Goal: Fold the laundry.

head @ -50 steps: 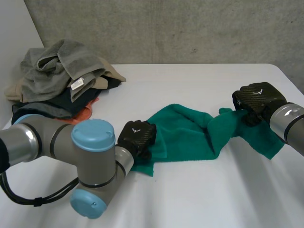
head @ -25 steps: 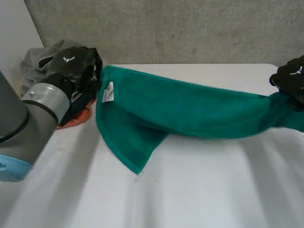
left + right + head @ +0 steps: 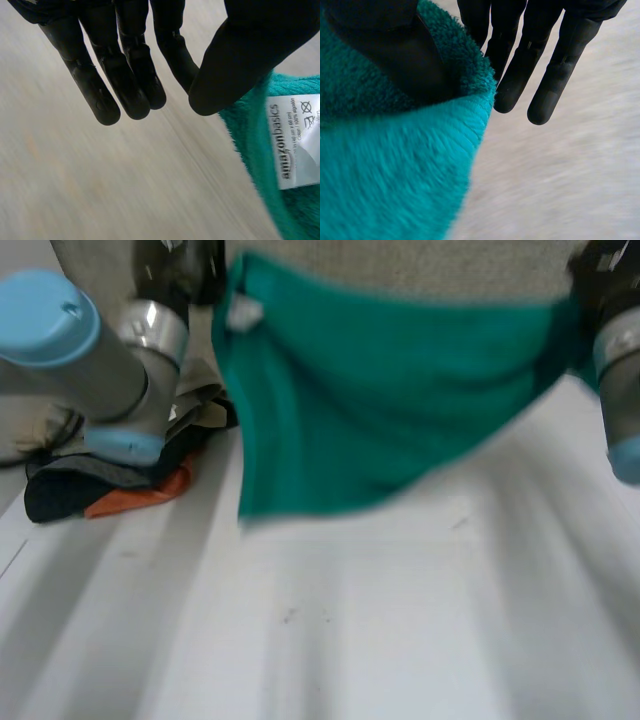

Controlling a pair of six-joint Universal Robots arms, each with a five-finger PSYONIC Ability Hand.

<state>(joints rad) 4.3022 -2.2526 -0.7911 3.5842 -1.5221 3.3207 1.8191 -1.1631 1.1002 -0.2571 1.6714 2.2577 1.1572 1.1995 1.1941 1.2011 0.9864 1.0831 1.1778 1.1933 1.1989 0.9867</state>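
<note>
The only writing that can be read is on a white sewn-in label (image 3: 295,140) at a corner of the green towel (image 3: 300,215), just beside the thumb of the left hand (image 3: 240,65). It reads "amazonbasics" in grey letters running along the label. Next to that are finer lines, among them "100%", and care symbols, too small to read whole. In the head view the label (image 3: 243,312) is an unreadable white patch at the upper left of the frame.

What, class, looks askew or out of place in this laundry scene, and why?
The green towel, held up between the left hand and right hand, hangs lopsided: its lower edge slants, far deeper on the left hand's side.
</note>
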